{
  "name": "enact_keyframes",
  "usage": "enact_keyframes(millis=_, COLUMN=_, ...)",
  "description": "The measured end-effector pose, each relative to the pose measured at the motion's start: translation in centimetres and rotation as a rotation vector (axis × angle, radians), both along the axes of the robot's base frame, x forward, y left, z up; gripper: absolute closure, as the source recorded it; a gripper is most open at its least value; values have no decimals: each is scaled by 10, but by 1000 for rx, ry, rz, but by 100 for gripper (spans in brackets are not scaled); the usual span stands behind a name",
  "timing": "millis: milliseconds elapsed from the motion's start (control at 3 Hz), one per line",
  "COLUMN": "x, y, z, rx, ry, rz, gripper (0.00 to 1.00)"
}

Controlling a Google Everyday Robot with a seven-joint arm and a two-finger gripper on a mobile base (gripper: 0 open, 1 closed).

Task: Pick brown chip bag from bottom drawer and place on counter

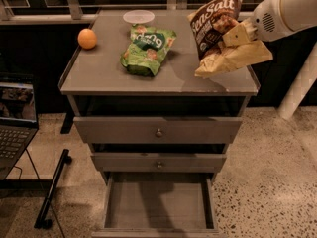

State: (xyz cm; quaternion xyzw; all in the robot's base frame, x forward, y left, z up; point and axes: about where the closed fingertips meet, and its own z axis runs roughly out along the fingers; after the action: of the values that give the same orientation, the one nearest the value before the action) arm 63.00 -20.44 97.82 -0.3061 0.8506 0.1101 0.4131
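Gripper [237,37]: clamped on brown chip bag [214,20], above right edge of counter [99,71].
Placement: to be lowered inboard, short of green chip bag [147,48].

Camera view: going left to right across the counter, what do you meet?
orange → green chip bag → brown chip bag, held over the counter at its right side by the gripper, which reaches in from the right.

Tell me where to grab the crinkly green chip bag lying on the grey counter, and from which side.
Pinch the crinkly green chip bag across its width from above: it lies flat on the grey counter, its long sides clear. The gripper is above the counter's right end, shut on the dark-brown Sea Salt chip bag.
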Motion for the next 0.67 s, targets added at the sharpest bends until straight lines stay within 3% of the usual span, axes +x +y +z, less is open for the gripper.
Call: enact_keyframes(millis=667, x=33, y=-23, z=-41, rx=53, ry=48, rz=-173, gripper=100)
